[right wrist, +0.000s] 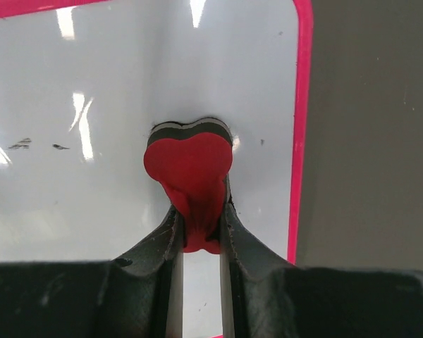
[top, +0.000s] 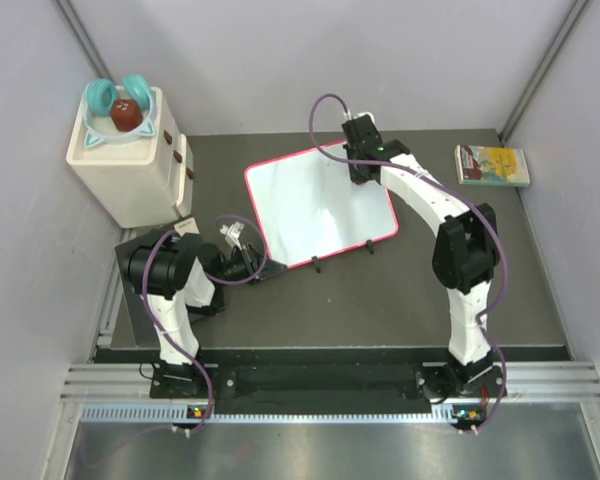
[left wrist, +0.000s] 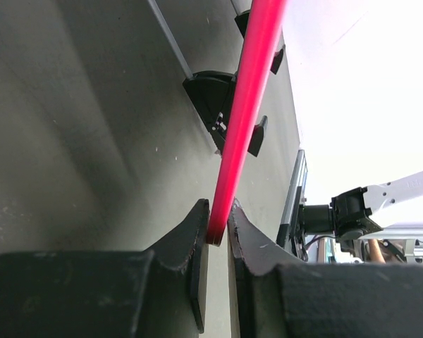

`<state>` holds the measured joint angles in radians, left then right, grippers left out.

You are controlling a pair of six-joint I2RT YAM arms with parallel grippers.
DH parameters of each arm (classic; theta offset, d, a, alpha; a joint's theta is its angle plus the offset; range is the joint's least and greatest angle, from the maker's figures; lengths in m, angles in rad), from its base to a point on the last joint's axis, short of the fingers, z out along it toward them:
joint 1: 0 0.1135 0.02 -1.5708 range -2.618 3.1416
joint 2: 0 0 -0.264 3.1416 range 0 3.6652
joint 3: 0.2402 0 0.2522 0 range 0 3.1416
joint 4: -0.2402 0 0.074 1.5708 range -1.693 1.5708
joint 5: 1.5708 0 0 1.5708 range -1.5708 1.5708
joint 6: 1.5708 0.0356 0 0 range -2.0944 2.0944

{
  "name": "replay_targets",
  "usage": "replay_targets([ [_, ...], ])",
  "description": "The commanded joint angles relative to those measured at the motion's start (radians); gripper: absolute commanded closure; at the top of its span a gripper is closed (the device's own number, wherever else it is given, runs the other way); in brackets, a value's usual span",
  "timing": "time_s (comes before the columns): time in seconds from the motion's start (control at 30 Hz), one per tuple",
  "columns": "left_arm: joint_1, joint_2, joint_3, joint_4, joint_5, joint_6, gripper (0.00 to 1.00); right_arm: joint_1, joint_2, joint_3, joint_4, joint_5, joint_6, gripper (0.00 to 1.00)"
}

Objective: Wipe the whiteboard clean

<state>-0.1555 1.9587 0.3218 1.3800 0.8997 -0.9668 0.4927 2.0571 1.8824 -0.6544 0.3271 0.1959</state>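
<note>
Black fingers of the left gripper (left wrist: 217, 220) fill the bottom of the left wrist view, clamped on the thin red rim of the whiteboard (left wrist: 248, 105), which runs up the middle of that frame as a bright edge; a black foot (left wrist: 210, 98) juts out just left of the rim in the upper centre, down on the dark table (left wrist: 77, 127); in the right wrist view the right gripper (right wrist: 197, 218) rises from the bottom edge, its fingers pinching the narrow lower end of a red heart-shaped eraser (right wrist: 189, 163); the eraser sits against the white surface in the middle of the frame, near the board's rim on the right; faint dark marks (right wrist: 28, 144) show at the left edge; from above, the whiteboard lies slightly skewed at the centre of the frame, the left gripper at its lower left corner and the right gripper over its upper right part; a white box (top: 130, 175) stands at upper left, and a small book (top: 492, 165) lies at upper right, well apart from the board.
</note>
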Motion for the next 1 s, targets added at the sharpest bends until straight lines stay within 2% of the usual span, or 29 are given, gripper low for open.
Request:
replay_targets([
  [0.0, 0.004, -0.011, -0.027, 0.315, -0.007, 0.057, 1.00, 0.093, 0.064, 0.098, 0.009, -0.005, -0.042, 1.00],
  [0.27, 0.001, -0.012, -0.029, 0.315, -0.012, 0.057, 1.00, 0.210, 0.124, 0.219, -0.065, 0.003, -0.036, 1.00],
  [0.47, 0.001, -0.015, -0.032, 0.315, -0.012, 0.059, 1.00, 0.236, 0.135, 0.201, -0.068, 0.039, -0.026, 1.00],
  [0.63, 0.002, -0.012, -0.030, 0.315, -0.010, 0.060, 1.00, 0.170, 0.106, 0.153, -0.064, 0.076, 0.007, 1.00],
  [0.97, 0.002, -0.014, -0.032, 0.317, -0.012, 0.062, 1.00, 0.021, -0.077, -0.160, 0.013, 0.075, 0.076, 1.00],
])
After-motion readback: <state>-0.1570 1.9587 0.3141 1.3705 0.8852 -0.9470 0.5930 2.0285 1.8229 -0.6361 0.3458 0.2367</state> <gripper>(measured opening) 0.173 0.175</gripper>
